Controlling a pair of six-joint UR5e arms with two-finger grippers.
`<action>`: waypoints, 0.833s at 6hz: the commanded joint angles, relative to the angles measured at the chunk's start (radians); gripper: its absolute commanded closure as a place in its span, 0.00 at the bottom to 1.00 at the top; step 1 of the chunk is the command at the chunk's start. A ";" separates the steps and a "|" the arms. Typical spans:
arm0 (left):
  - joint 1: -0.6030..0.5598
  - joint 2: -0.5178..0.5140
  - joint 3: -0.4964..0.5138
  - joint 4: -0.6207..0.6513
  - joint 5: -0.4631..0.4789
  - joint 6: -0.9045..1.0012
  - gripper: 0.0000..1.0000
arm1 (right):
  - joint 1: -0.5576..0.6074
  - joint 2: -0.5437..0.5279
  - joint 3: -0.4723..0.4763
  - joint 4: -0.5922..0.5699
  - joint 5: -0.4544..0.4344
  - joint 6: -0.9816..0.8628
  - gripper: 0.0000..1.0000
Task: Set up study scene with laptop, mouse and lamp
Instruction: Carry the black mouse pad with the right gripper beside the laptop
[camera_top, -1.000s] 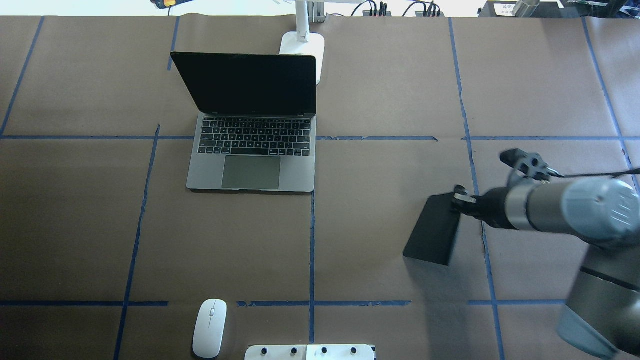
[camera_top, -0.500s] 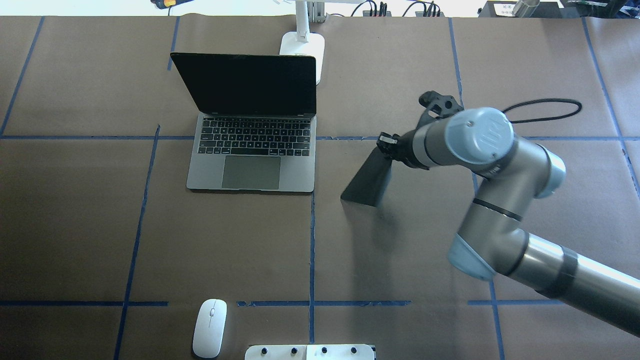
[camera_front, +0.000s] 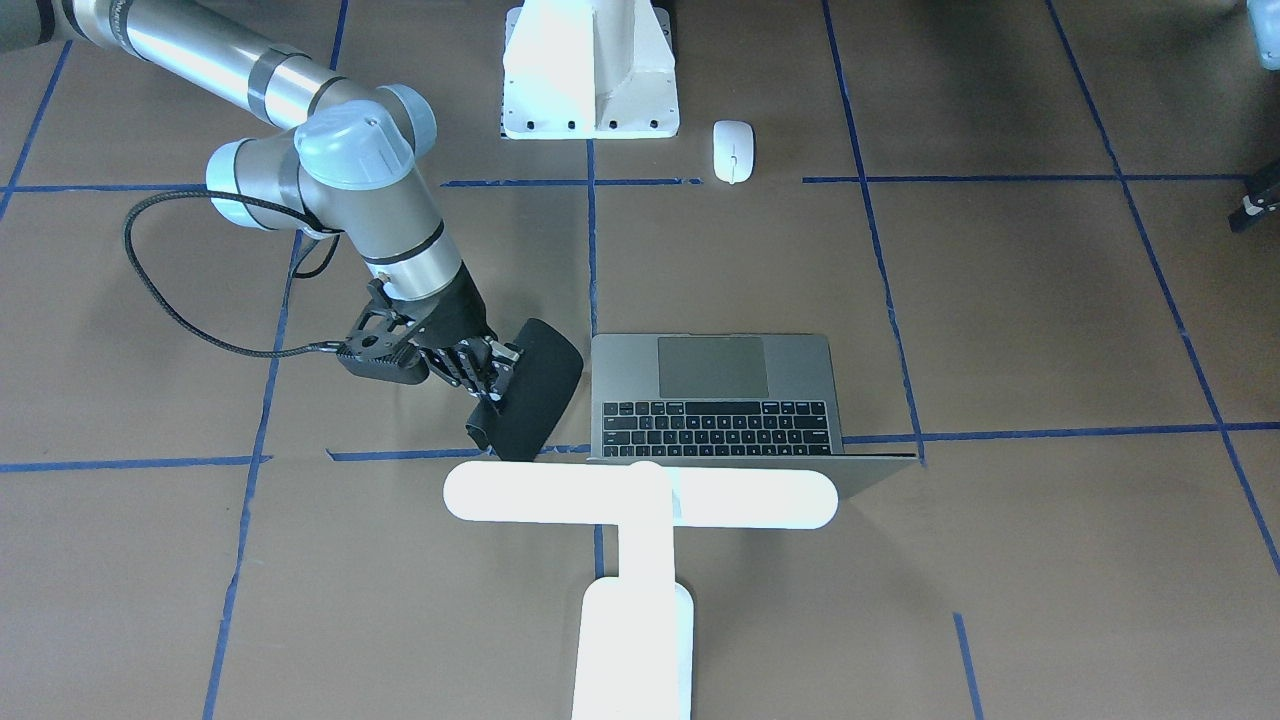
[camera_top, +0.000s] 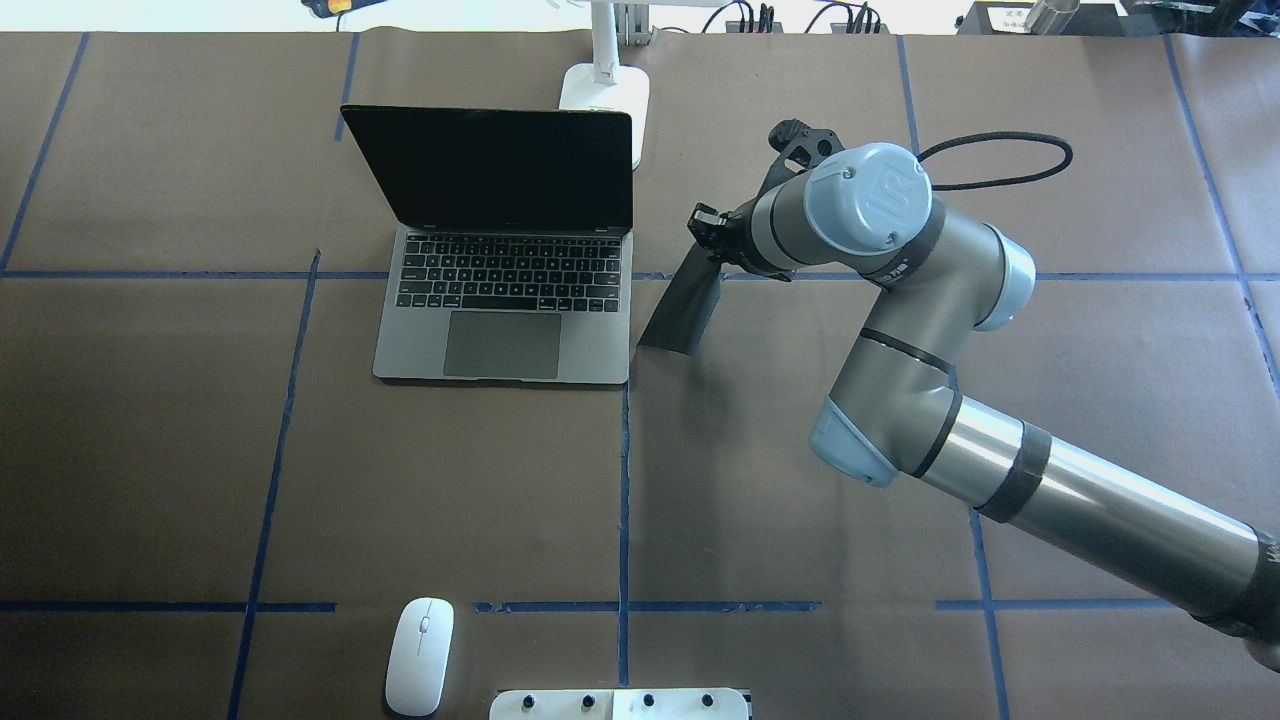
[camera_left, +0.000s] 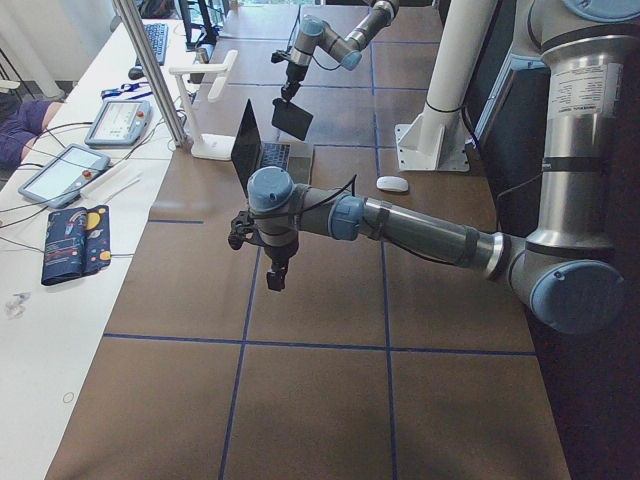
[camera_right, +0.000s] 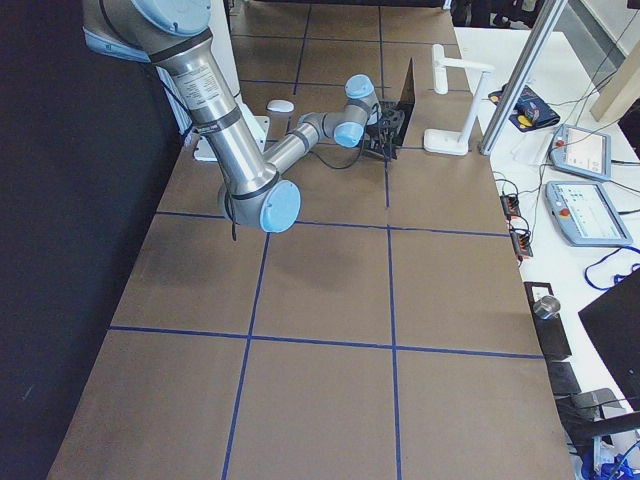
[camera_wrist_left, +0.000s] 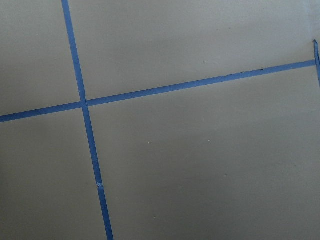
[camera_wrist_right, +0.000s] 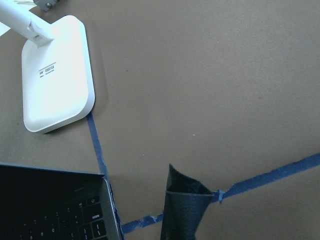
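The open grey laptop (camera_top: 505, 300) stands left of centre and also shows in the front view (camera_front: 715, 400). The white lamp's head (camera_front: 640, 497) hangs over the laptop's screen edge, and its base (camera_top: 605, 95) stands behind the laptop. The white mouse (camera_top: 420, 655) lies near the robot's base. My right gripper (camera_top: 705, 235) is shut on a black mouse pad (camera_top: 685, 310), which hangs tilted just right of the laptop; the pad (camera_wrist_right: 182, 210) shows in the right wrist view. My left gripper (camera_left: 275, 275) points down over bare table, and I cannot tell whether it is open or shut.
The white robot pedestal (camera_front: 590, 70) stands at the near edge next to the mouse. A black cable (camera_top: 1000, 165) loops behind the right wrist. Blue tape lines (camera_wrist_left: 85, 110) cross the brown table. Tablets lie on the side bench (camera_left: 60, 170).
My right arm has swung left and away from the robot with the mouse pad, from the right side of the table to just beside the laptop. Laptop, mouse and lamp have not moved.
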 joint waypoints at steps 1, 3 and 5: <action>0.000 0.000 -0.001 0.000 0.000 0.000 0.00 | 0.003 -0.003 -0.025 0.027 0.034 -0.071 0.96; 0.000 0.000 -0.002 0.000 0.000 -0.002 0.00 | 0.013 -0.069 0.027 -0.046 0.088 -0.231 0.00; 0.002 -0.008 -0.011 -0.009 0.000 0.005 0.00 | 0.070 -0.088 0.188 -0.385 0.185 -0.419 0.00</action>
